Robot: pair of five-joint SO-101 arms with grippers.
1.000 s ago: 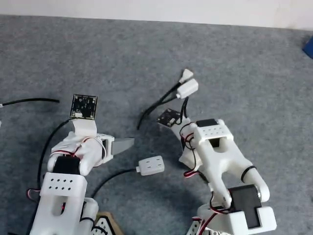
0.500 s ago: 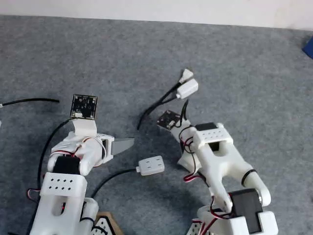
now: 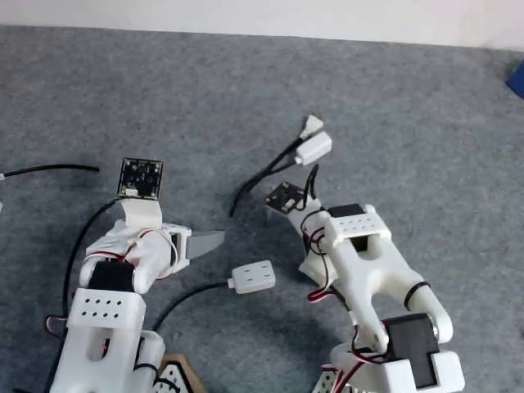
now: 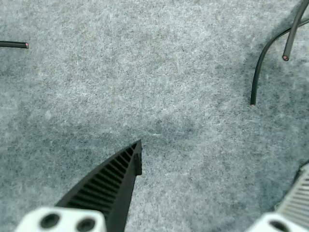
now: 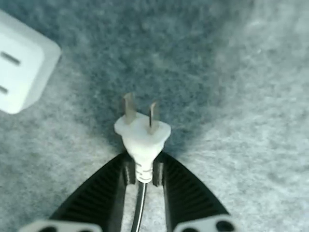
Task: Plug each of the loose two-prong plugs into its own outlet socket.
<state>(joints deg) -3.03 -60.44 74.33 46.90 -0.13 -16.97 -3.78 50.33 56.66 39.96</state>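
Note:
My right gripper is shut on the neck of a white two-prong plug, its prongs pointing away from the wrist. A white outlet socket lies just ahead and to one side of the prongs, apart from them. From above, that socket lies on the carpet with a black cable, between the two arms, and the right arm covers its own gripper. My left gripper is open over bare carpet with nothing between its fingers. Its grey finger points toward the socket.
Two more white cord ends, a small plug and a larger block, lie together farther back, their black cords trailing toward the middle. Loose black cable ends lie ahead of the left gripper. A blue object sits at the far right edge.
The right arm has drawn back slightly toward its base with the plug in its gripper. The left arm and the socket have not moved.

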